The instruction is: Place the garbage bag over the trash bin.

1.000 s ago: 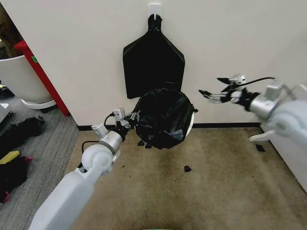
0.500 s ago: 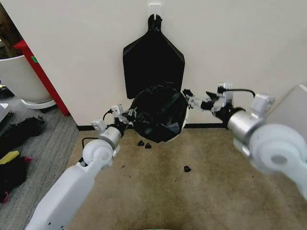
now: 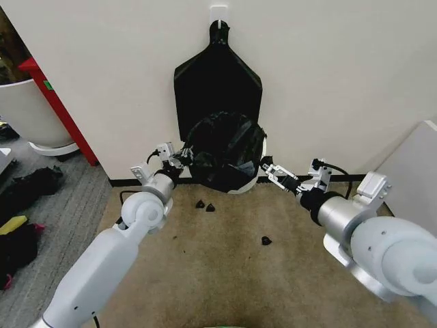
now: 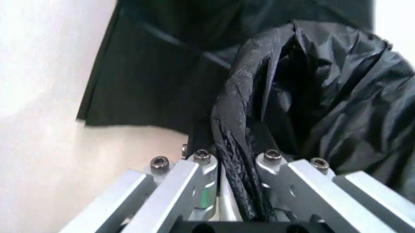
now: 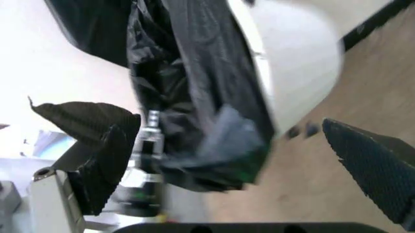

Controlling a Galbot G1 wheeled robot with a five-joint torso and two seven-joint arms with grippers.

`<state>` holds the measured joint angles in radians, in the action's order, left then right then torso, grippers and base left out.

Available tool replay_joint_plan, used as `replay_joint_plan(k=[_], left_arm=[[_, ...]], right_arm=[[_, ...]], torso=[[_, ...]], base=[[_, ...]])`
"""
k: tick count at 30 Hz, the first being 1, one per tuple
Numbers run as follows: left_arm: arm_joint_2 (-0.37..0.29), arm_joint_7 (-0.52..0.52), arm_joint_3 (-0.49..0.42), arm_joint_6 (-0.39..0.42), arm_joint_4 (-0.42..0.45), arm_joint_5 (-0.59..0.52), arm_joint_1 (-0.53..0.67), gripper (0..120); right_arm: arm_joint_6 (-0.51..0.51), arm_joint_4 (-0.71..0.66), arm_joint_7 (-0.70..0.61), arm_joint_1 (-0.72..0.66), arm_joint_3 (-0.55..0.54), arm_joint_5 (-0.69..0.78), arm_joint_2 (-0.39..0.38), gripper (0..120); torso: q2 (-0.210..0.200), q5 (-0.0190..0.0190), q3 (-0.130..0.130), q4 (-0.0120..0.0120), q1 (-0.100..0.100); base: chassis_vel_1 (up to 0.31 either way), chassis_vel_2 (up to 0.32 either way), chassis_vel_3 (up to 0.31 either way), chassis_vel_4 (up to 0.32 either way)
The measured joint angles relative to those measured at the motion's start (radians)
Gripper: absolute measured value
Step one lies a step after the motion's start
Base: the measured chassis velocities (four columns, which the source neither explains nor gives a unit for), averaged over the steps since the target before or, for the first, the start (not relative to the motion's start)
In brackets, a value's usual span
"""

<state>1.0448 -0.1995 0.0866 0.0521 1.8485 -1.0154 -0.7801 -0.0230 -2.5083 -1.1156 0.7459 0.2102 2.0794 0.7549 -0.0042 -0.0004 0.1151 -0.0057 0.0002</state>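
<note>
Garbage bag pinched over the trash bin by the wall.
The left gripper (image 3: 183,156) has its fingers clamped on a gathered fold of the garbage bag (image 3: 222,149), which drapes over the tilted trash bin (image 3: 250,181) beneath the hanging bunch of black bags (image 3: 217,82). The right gripper (image 3: 268,169) sits just beside the bin's rim, fingers spread apart.

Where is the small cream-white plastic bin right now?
In the head view, the cream-white round plastic bin sits centre, against the wall, draped by the glossy black garbage bag, between left gripper and right gripper.
</note>
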Motion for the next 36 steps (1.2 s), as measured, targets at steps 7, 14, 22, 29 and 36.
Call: replay_joint_plan(k=[7, 14, 22, 29, 36], left_arm=[[0.003, 0.085, -0.006, -0.085, -0.001, 0.144, -0.017, 4], [0.005, 0.128, -0.009, -0.135, 0.000, 0.229, -0.022, 4], [0.013, 0.139, -0.012, -0.143, -0.002, 0.254, -0.017, 4], [0.013, 0.142, -0.013, -0.143, 0.003, 0.259, -0.012, 4], [0.011, 0.155, -0.012, -0.142, 0.013, 0.277, -0.023, 4]], right_arm=[[-0.096, 0.010, -0.101, -0.114, -0.069, 0.137, 0.047, 100], [-0.112, 0.017, -0.129, -0.107, -0.087, 0.168, 0.047, 99], [-0.109, 0.028, -0.126, -0.074, -0.097, 0.161, 0.053, 94], [-0.100, 0.036, -0.120, -0.047, -0.102, 0.134, 0.063, 79], [-0.099, 0.048, -0.114, -0.056, -0.104, 0.124, 0.071, 75]], torso=[[0.000, 0.0004, 0.000, 0.0000, 0.000], [0.000, 0.0004, 0.000, -0.0002, 0.000], [0.000, 0.0004, 0.000, -0.0002, 0.000], [0.000, 0.0004, 0.000, -0.0003, 0.000], [0.000, 0.0004, 0.000, -0.0001, 0.000]], base=[[0.000, 0.000, 0.000, 0.000], [0.000, 0.000, 0.000, 0.000], [0.000, 0.000, 0.000, 0.000], [0.000, 0.000, 0.000, 0.000], [0.000, 0.000, 0.000, 0.000]])
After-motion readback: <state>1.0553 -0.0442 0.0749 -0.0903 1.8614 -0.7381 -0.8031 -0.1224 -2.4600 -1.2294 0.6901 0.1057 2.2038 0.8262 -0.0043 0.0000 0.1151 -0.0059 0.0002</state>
